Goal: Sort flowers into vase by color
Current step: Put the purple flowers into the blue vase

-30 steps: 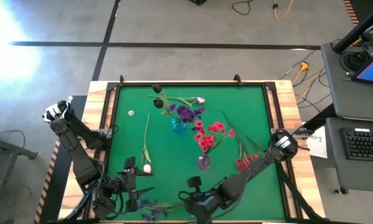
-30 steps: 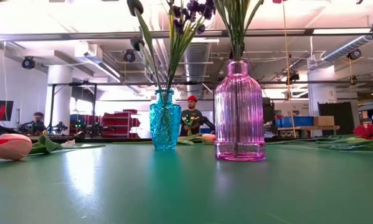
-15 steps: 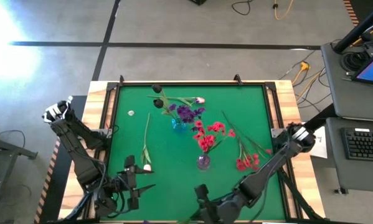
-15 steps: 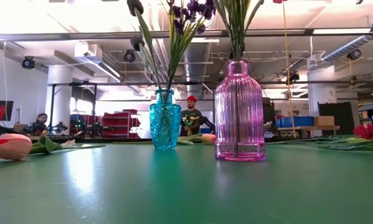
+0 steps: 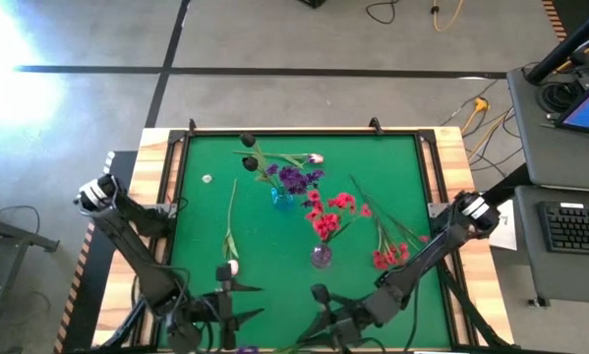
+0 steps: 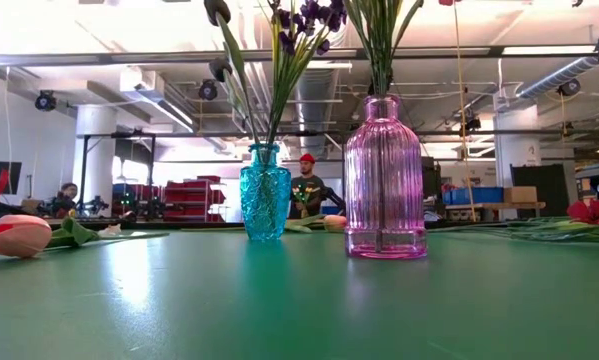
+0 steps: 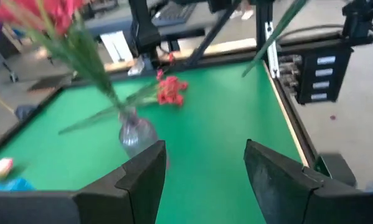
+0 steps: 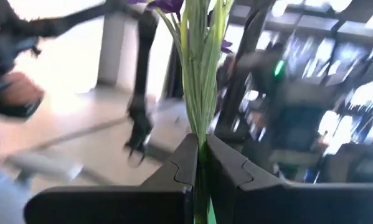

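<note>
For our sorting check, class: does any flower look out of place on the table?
Yes. Dark tulips share the blue vase with the purple flowers, a colour mix. A pink tulip, another tulip and red flowers lie loose on the table.

From my remote station I see a matt green mat (image 5: 274, 236) framed in pale bare wood (image 5: 154, 167), a ribbed glossy pink glass vase (image 6: 384, 180), a faceted shiny blue glass vase (image 6: 265, 192), and matt black plastic-looking left gripper (image 7: 205, 171) fingers
</note>
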`<move>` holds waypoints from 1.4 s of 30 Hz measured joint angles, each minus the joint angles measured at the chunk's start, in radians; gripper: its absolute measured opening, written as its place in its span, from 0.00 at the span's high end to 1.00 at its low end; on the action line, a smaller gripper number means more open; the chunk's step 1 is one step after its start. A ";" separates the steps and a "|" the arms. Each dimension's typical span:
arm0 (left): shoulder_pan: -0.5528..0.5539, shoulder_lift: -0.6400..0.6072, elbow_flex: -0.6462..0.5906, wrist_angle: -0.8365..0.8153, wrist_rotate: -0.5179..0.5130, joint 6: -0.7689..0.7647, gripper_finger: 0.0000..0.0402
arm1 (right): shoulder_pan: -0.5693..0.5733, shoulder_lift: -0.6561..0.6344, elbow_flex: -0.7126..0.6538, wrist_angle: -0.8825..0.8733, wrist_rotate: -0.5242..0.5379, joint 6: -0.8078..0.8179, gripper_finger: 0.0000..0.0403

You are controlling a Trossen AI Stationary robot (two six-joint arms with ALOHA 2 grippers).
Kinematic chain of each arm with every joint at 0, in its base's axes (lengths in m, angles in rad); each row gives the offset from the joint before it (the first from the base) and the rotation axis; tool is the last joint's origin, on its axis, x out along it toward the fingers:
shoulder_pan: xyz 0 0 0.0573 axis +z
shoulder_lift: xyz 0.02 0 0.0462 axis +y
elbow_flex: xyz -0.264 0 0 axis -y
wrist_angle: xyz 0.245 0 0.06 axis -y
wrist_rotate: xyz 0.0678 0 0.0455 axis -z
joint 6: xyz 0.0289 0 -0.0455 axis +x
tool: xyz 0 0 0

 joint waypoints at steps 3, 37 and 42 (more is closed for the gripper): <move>0.035 0.042 0.000 0.218 0.002 0.166 0.49 | -0.017 0.028 0.000 0.136 0.005 -0.047 0.96; 0.114 0.161 -0.002 0.926 0.317 0.653 0.82 | -0.044 0.095 0.001 0.192 0.146 -0.167 0.96; 0.115 0.161 -0.002 0.927 0.320 0.622 0.71 | -0.044 0.095 0.001 0.187 0.155 -0.169 0.96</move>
